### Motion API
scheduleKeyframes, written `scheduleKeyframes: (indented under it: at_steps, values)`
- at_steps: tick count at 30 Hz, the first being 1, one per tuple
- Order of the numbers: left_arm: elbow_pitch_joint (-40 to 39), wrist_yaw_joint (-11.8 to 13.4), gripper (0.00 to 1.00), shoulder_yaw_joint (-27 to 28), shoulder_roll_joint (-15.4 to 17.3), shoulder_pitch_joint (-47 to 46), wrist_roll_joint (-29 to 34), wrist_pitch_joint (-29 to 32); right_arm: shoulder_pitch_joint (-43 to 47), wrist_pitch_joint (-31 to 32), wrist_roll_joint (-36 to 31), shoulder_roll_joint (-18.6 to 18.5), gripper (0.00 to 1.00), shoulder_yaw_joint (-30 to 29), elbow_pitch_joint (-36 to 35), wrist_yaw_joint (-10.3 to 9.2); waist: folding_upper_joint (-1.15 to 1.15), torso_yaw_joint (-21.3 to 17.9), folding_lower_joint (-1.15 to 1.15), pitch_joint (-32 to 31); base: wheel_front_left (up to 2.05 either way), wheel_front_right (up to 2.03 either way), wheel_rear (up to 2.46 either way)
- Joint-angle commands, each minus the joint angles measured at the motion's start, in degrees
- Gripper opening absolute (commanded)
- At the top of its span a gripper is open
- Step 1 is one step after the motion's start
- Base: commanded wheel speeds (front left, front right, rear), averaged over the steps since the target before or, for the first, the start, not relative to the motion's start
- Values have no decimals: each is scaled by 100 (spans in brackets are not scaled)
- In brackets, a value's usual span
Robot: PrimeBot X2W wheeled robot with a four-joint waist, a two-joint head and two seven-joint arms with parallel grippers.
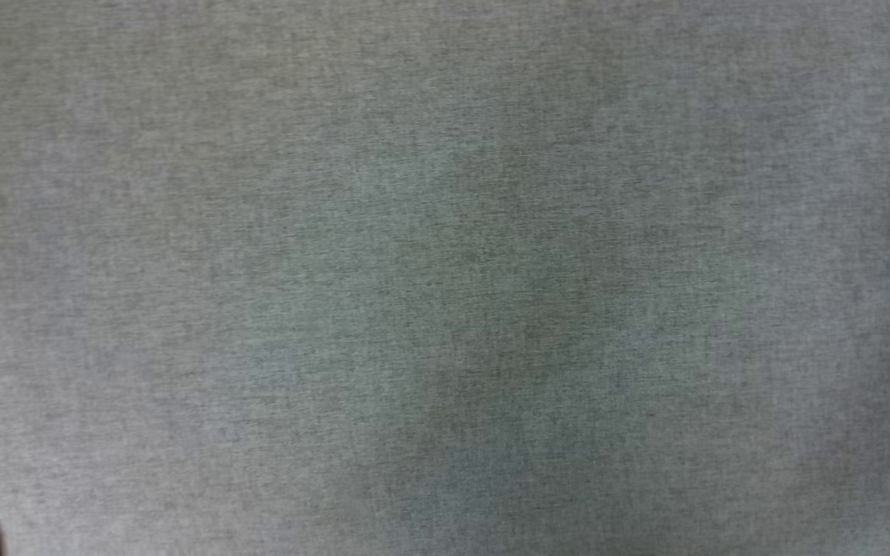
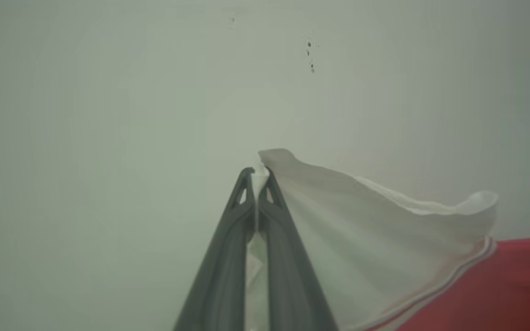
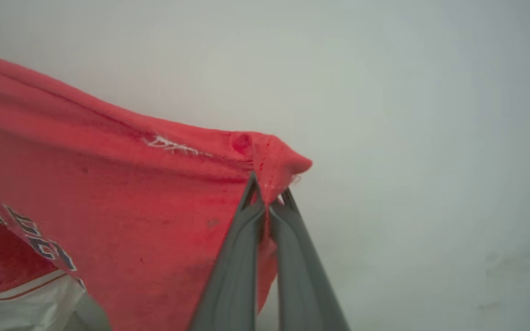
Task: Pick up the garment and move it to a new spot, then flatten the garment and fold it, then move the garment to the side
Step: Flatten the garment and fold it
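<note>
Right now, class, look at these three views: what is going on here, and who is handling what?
The robot holds the garment with both hands. Its left hand is shut on the white sleeve; its right hand is shut on a red corner. The head view looks down on a grey fabric surface. Flattening and folding look not yet done.

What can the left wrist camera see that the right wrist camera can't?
Left wrist view: the left pincer pinches a white sleeve, and little dark specks dot the pale background. Right wrist view: the right pincer pinches a red corner, and black letters show. Both: the same red shirt with white cloth and striped trim, a pale blurry backdrop, and a shut pincer holding on.
</note>
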Motion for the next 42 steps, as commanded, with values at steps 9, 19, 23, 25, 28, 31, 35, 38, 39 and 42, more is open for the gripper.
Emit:
scheduleKeyframes:
  at_steps: [9,19,23,25,28,31,35,38,39,42]
  values:
    - [-109,-95,0,-198,-413,2404,-136,-255,1410,-717,155,78,0,450,765,-6,0,192,-1,-464,0,0,0]
    - [-1298,146,0,217,-471,5668,-7,-260,3208,-954,1043,-223,0,1486,946,-6,0,352,-1,-1467,0,0,0]
    - [-1622,213,0,229,-329,6825,57,-261,3955,-919,1635,-462,0,1891,731,-6,0,427,-1,-1909,0,0,0]
    - [-1726,189,0,179,-229,7341,-7,-261,4311,-836,1931,-635,0,2031,608,-7,0,450,-1,-2109,0,0,0]
    - [-1892,221,0,131,-81,8014,-127,-207,4841,-735,2331,-851,0,2208,443,-6,0,471,-1,-2430,0,0,0]
    - [-2141,321,0,127,97,8653,-264,-109,5278,-650,2653,-1024,0,2281,287,-7,0,476,-1,-2680,0,0,0]
    - [-2589,459,0,134,379,9397,-449,94,5804,-516,3053,-1212,0,2335,49,-7,0,499,-1,-2942,0,0,0]
    - [-2969,512,0,94,605,9895,-583,303,6143,-455,3240,-1360,0,2283,-84,-8,0,515,-1,-3102,0,0,0]
    - [-3086,523,0,65,670,10045,-630,387,6262,-430,3304,-1386,0,2262,-129,-8,0,519,-1,-3153,0,0,0]
    - [-3462,524,0,-51,834,10446,-753,629,6643,-316,3507,-1507,0,2206,-274,-8,0,519,-1,-3300,0,0,0]
